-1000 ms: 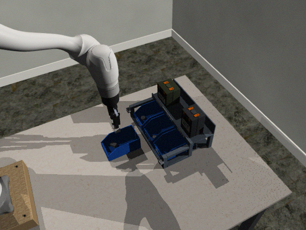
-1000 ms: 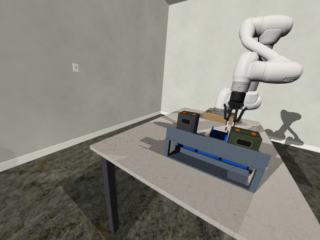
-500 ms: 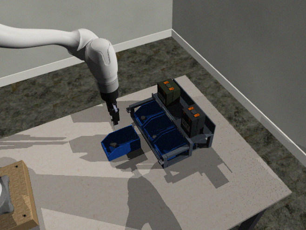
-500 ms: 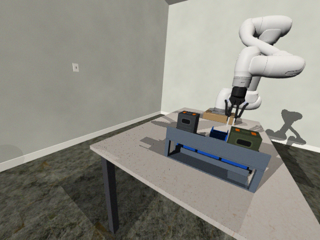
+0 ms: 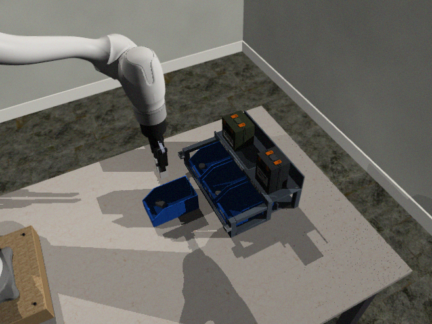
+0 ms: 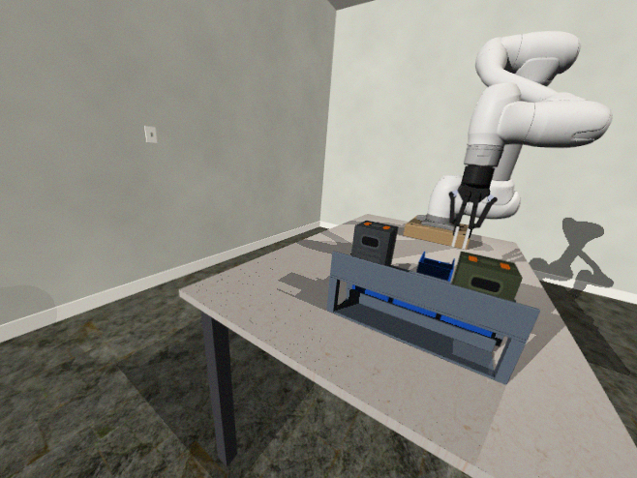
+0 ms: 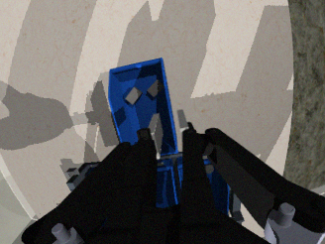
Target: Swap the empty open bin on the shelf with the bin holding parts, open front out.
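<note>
The bin with the parts (image 5: 174, 209) (image 6: 437, 266) (image 7: 141, 113) stands upright on the table, in front of the shelf (image 5: 249, 213) (image 6: 411, 280), with its low open front facing away from it. Grey parts (image 5: 160, 204) (image 7: 133, 95) lie inside. My gripper (image 5: 160, 173) (image 6: 460, 241) (image 7: 169, 121) is open with a narrow gap and empty. Its tips hang above one long side wall of this bin. Three blue bins sit side by side on the shelf. The one nearest the top camera (image 5: 240, 200) shows no parts; the far bin (image 5: 213, 157) and middle bin (image 5: 230, 174) each show one.
A green box (image 5: 238, 130) (image 6: 463, 267) and a dark grey box (image 5: 272, 170) (image 6: 373, 255) stand on the board above the bins' rear. Side posts flank the shelf. The robot's wooden base block (image 5: 43, 282) (image 6: 432, 233) is on the table's other side.
</note>
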Tool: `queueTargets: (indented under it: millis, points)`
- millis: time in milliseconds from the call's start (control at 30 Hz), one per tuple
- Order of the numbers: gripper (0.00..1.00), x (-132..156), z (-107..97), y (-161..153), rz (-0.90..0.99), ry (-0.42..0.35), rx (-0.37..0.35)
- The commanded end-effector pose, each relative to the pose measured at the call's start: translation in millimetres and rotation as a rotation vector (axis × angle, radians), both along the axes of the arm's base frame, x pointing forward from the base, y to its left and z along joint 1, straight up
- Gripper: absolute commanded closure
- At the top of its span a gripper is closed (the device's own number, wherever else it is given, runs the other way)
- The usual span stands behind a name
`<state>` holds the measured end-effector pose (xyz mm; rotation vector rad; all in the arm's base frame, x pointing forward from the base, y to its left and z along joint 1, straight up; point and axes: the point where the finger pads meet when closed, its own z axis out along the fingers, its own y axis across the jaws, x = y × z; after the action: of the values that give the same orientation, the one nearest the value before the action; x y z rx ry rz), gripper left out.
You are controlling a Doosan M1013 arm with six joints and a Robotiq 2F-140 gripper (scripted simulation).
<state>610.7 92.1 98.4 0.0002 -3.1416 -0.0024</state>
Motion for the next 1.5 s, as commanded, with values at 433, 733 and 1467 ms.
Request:
queueTargets:
  millis: [433,733,1467]
  points:
    - [0.76,0,12,0,0.000,0.000,0.000]
    - [0.76,0,14,0,0.000,0.000,0.000]
    - [0.90,0,15,0,0.000,0.000,0.000]
